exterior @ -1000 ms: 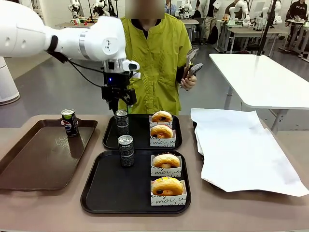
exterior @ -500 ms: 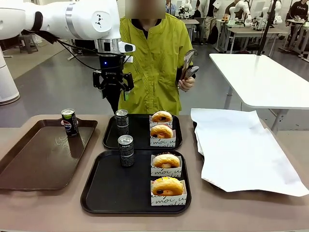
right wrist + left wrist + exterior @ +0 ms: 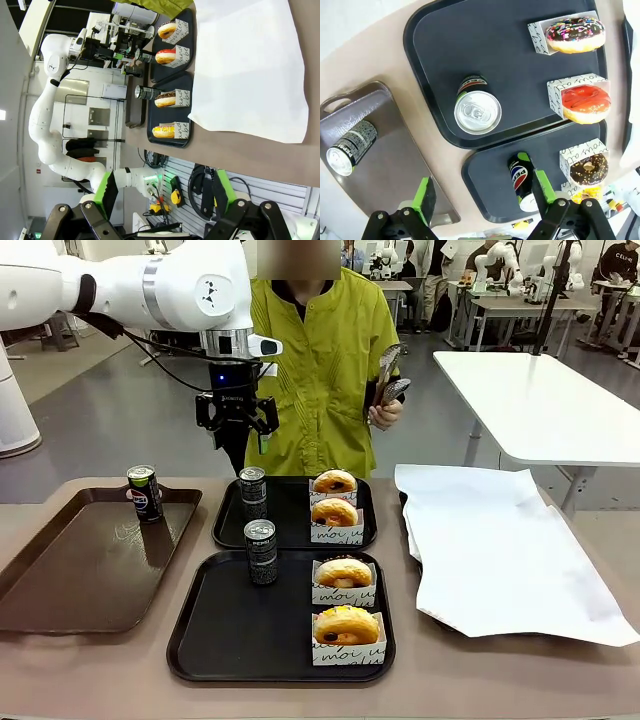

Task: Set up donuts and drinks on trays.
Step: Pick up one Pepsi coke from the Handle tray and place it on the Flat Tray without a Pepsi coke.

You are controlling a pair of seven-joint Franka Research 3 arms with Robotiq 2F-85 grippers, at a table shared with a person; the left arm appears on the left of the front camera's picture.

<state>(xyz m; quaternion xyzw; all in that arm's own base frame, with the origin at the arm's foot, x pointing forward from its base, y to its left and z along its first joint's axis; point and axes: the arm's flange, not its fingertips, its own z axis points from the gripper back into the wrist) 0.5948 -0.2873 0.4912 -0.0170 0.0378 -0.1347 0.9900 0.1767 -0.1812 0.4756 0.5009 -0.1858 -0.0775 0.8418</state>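
Hovering left gripper point(image 3: 236, 434), jaws open, pointing down

Floor point(image 3: 130, 430): grey, smooth, faintly glossy, spreading behind the near table.
Near table point(image 3: 90, 670): tan-brown top, running along the 6 o'clock edge.
White table point(image 3: 540, 405): at 3 o'clock, bare top, set on a pale grey leg (well apart from the near table).
Far desks point(image 3: 510, 305): at 1 o'clock, grey, crowded with gear too small to make out.
Wall point(image 3: 110, 265): pale, at 11 o'clock.
Light: even, indoor, soft shadows.
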